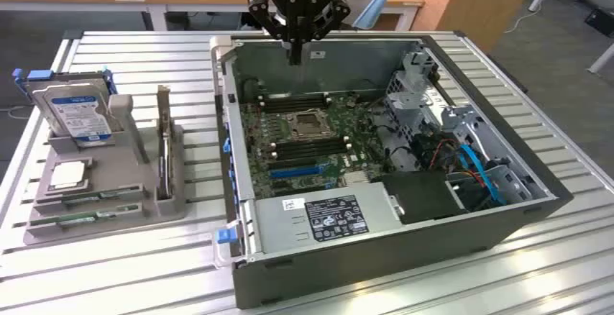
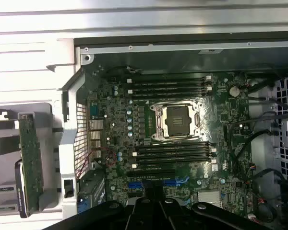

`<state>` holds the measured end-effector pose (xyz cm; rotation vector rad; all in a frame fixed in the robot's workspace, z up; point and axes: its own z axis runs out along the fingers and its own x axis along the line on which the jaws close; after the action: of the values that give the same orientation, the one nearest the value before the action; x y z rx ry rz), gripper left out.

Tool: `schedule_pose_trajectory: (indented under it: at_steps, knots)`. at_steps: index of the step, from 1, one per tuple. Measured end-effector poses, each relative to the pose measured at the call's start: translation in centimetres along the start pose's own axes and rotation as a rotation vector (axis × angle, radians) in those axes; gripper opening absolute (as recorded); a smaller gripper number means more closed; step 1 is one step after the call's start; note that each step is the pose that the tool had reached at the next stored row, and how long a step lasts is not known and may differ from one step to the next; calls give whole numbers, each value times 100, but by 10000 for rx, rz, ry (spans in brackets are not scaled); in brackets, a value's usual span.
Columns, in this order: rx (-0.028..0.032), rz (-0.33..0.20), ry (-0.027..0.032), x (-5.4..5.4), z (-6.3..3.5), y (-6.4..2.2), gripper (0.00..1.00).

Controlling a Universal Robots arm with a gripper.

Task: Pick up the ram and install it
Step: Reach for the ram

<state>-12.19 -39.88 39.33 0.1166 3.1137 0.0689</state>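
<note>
While shut with nothing gripped, claw (image 1: 295,58) is held over the motherboard in the open case (image 1: 384,261). Ram (image 1: 94,199) is left in the grey holder (image 1: 155,211) on the table (image 1: 125,272), well apart.
</note>
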Motion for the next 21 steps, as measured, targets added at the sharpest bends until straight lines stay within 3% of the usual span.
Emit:
schedule_pose_trajectory:
  at_steps: [14, 21]
  knots:
    - [-1, 1, -1, 7, 0, 0, 11]
    - [0, -1, 0, 140, -4, -10, 11]
